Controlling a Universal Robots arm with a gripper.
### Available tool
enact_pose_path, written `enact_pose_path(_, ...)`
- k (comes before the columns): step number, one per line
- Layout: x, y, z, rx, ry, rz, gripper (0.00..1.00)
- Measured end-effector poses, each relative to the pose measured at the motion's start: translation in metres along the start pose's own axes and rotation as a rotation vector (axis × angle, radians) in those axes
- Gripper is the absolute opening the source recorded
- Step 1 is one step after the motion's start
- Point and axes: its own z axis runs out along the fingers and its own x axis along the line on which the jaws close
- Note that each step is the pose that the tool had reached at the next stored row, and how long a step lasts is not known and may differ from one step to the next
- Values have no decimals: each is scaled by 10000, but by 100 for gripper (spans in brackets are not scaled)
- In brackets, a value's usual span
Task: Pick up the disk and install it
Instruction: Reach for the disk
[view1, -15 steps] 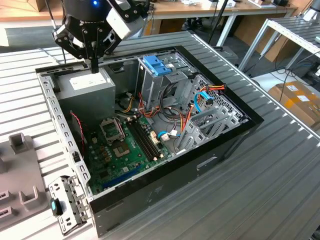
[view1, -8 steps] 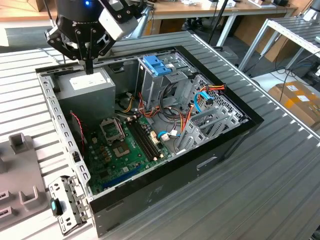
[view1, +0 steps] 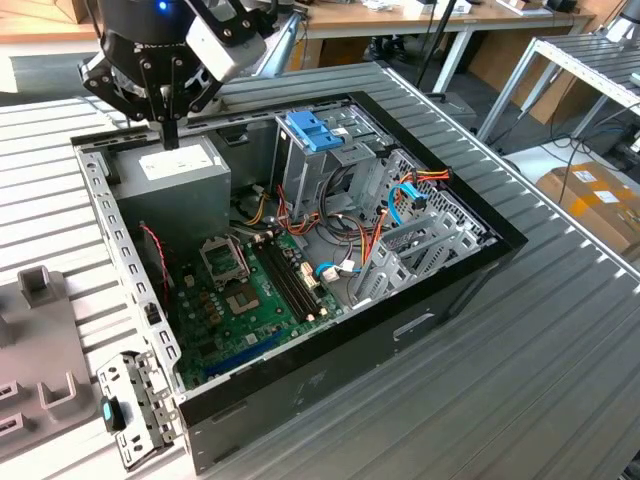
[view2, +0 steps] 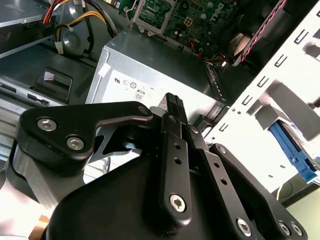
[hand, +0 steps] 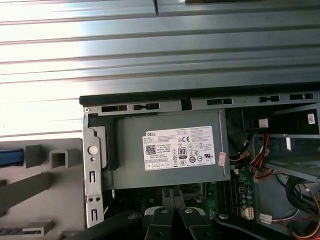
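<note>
The black two-fingered gripper (view1: 170, 132) has its fingers drawn together to a narrow tip with nothing between them. It hangs upright, pointing straight down just above the big grey metal power supply box with a white sticker (view1: 175, 172). In the first wrist view the paired fingertips (hand: 167, 196) sit over that box's near edge, so I judge the arm is merely passing over the box, not gripping it.

The box fills the far corner, on the exterior view's left, of the open black computer case (view1: 330, 372). The case lies on its side, leaving the inside reachable from above. Nearer in the case lies the flat green motherboard (view1: 250, 300). To the exterior view's right of the box stands the tall metal drive cage with a blue plastic cap (view1: 315, 145).

Outside the case, beyond its perforated pale wall on the exterior view's left, a moulded grey fixture (view1: 40, 345) rests on the ribbed metal table (view1: 520, 380). A blue plastic strip by that wall looks like a side rail of the flat silver disk (view2: 290, 147), well apart from the gripper. I cannot tell this for certain, since little of the disk's body shows.
</note>
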Motion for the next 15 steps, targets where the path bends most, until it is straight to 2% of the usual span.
enact_pose_path(7,47,1,-1,0,0,0,11)
enact_pose_path(15,152,-7,-4,-1,-1,0,11)
